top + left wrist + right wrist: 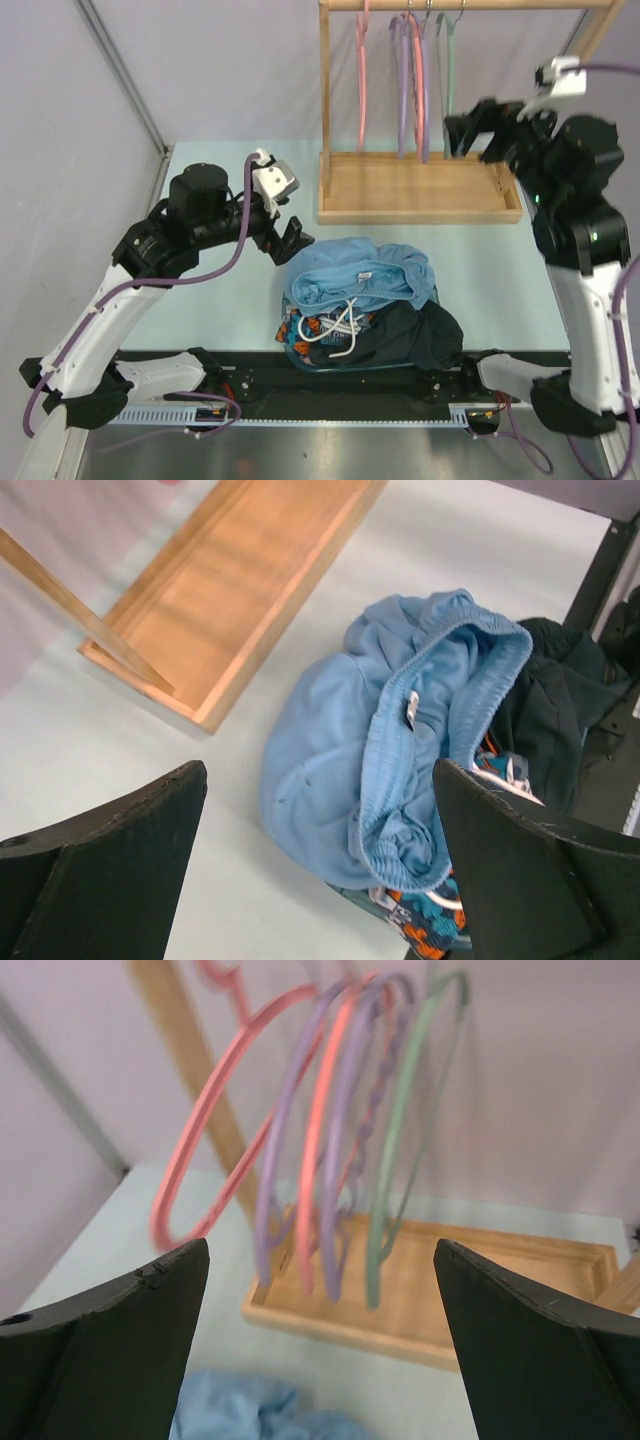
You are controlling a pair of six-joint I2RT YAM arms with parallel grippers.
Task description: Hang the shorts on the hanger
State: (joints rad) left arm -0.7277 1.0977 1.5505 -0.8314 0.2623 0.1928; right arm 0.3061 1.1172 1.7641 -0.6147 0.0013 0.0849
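1. Jaws on both arms stand wide apart, and nothing is held between them.
2. The left arm (pixel 150 250) reaches high over the desk (pixel 215 200). The left jaws hang just left of a pile of clothes, angled down toward it, without touching the cloth.
3. The shorts (pixel 360 272) lie crumpled on top of that pile, at the near middle of the desk. In the left wrist view their elastic waistband gapes open, with a small label showing inside it.
4. A white drawstring (pixel 343 325) loops across the near side of the pile, over a blue-and-orange patterned garment (pixel 318 325) that lies under the shorts.
5. A black garment (pixel 425 335) lies beside the patterned one, at the right of the pile and partly under the shorts.
6. The right arm (pixel 585 230) is raised at the far right. The right jaws face the row of hangers from the side, near them but apart.
7. The hanger (pixel 452 90) hangs from the rail (pixel 470 5) of a wooden rack and is the rightmost in the row.
8. Pink hangers (pixel 362 90) and purple hangers (pixel 403 100) hang to its left on the same rail.
9. The rack's tray (pixel 420 190) sits at the far side of the desk, apart from the pile.
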